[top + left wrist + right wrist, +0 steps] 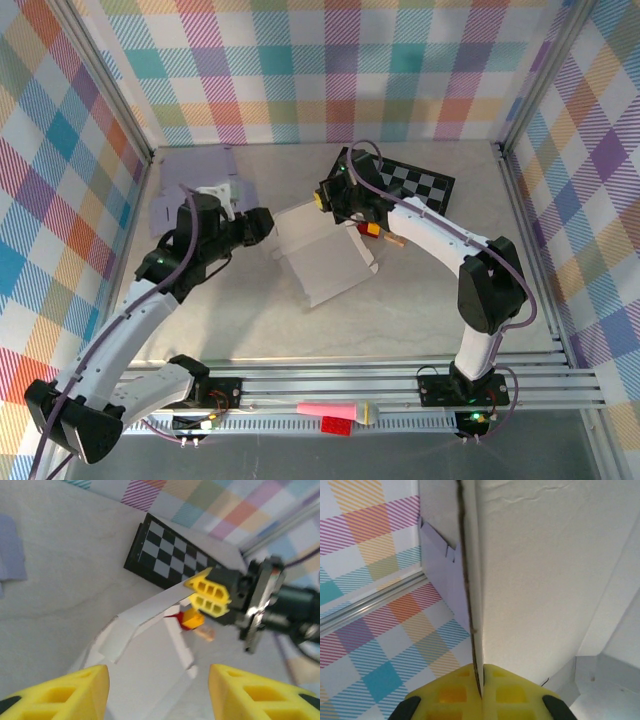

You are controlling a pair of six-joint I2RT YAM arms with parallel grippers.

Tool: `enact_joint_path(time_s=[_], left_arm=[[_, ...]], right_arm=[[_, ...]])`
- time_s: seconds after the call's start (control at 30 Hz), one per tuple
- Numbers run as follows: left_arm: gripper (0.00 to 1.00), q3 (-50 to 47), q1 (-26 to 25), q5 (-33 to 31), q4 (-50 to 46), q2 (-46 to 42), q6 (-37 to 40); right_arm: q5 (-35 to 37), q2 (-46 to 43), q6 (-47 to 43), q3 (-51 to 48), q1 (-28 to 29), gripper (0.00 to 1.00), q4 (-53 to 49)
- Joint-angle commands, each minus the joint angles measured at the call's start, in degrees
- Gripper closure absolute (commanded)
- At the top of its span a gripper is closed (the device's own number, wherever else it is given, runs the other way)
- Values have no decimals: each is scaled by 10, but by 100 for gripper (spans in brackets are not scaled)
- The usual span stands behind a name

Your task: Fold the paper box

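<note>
Checked pastel walls enclose a pale grey surface (250,320). Two arms are recorded. The left arm is stretched from the near left corner towards the centre, and the left tool (266,224) is held just beside the left edge of the one paper box (330,262), which lies partly folded at mid-surface. In the left wrist view its yellow fingers (85,692) are seen spread apart, gripping nothing. The right arm is arched up from the near right, elbow raised, and bent back to the box's far edge, where the right tool (326,196) is closed on a raised flap.

The pinch itself is confirmed in the right wrist view, where the flap's thin edge is clamped between the yellow pads (455,695). From above are noted one checkerboard (415,182) behind the box, one small red-and-yellow item (372,230) beside the box's right side, lilac paper (190,185) at far left, and one pink item (335,409) with one red brick (337,426) on the front rail.
</note>
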Motion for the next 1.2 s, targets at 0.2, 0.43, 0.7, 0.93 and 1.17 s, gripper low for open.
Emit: enact_joint_path(time_s=[0.2, 0.43, 0.7, 0.93, 1.17], left_arm=[[51, 129, 27, 47, -104, 139, -299], [55, 145, 25, 57, -108, 184, -317], [58, 122, 21, 75, -65, 201, -332], [68, 137, 21, 75, -41, 213, -307], [51, 140, 78, 49, -115, 152, -224]], right_arm=[[0, -5, 27, -11, 9, 100, 50], [-1, -6, 25, -8, 10, 100, 46], [-4, -7, 30, -7, 11, 100, 46], [4, -15, 46, -18, 17, 100, 42], [45, -42, 75, -39, 22, 100, 22]])
